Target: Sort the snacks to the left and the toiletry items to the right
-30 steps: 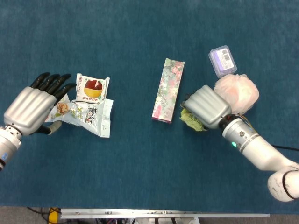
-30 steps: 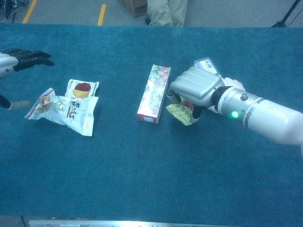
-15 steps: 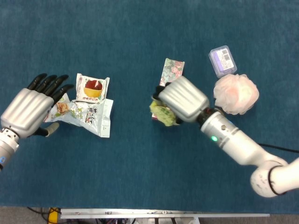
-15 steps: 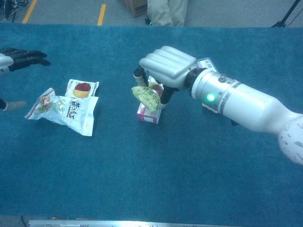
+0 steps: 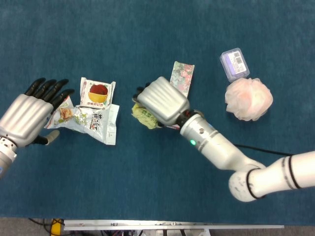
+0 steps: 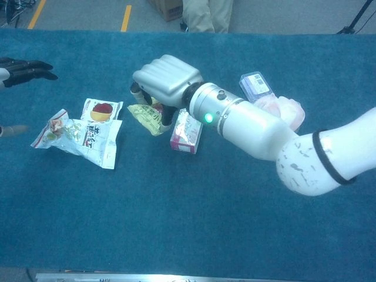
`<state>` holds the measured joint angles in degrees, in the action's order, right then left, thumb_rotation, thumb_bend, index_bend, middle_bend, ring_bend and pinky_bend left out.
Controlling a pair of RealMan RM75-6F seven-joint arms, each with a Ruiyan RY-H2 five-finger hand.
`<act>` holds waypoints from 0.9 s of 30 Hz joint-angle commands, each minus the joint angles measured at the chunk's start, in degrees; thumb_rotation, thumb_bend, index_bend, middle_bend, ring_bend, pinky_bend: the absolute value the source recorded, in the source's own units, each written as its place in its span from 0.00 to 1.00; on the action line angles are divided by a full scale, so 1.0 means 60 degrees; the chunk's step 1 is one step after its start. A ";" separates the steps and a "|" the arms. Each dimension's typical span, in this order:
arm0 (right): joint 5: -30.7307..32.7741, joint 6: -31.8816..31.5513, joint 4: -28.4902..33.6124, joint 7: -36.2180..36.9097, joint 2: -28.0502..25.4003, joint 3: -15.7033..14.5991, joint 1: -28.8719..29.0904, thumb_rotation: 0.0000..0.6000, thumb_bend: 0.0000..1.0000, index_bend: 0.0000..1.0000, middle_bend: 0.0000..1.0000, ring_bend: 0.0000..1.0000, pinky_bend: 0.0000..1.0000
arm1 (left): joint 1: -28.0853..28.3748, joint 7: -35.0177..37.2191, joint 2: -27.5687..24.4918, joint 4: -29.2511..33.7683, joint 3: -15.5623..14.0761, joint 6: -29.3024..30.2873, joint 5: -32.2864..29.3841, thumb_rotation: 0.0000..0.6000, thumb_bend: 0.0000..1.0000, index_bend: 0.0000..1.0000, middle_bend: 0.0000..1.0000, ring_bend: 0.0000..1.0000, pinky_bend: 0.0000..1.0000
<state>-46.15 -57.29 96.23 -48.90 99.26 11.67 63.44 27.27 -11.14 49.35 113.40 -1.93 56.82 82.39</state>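
My right hand [image 5: 161,100] [image 6: 166,81] grips a yellow-green snack packet [image 5: 144,116] [image 6: 145,117] and carries it above the cloth, just left of the floral box [image 5: 182,76] [image 6: 187,131]. Two snack packs lie at the left: a white one with a red picture [image 5: 97,93] [image 6: 101,110] and a crumpled silvery one [image 5: 91,120] [image 6: 82,136]. My left hand [image 5: 30,114] hovers open beside them, fingers spread; the chest view shows its dark fingers and pale thumb tip. At the right lie a pink bath pouf [image 5: 249,99] [image 6: 284,111] and a small clear box [image 5: 235,64] [image 6: 257,86].
Blue cloth [image 5: 147,187] covers the whole table. The right forearm [image 5: 221,150] [image 6: 258,135] stretches across the middle, over part of the floral box. A person's legs [image 6: 207,14] stand beyond the far table edge.
My right hand has travelled left with the yellow-green packet, from beside the pouf, over the floral box, to a spot near the left snacks. The left hand drifted slightly left.
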 commanded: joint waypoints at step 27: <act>0.1437 0.0663 0.0185 -0.1342 -0.1127 -0.0844 0.0804 1.00 0.00 0.03 0.25 0.22 0.40 | -0.0065 -0.0152 -0.0032 0.0133 0.0099 0.0003 -0.0043 1.00 0.27 0.08 0.00 0.00 0.01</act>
<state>-38.94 -54.83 96.38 -56.66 94.09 7.73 68.08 26.87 -12.05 49.16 114.20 -1.33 56.85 82.12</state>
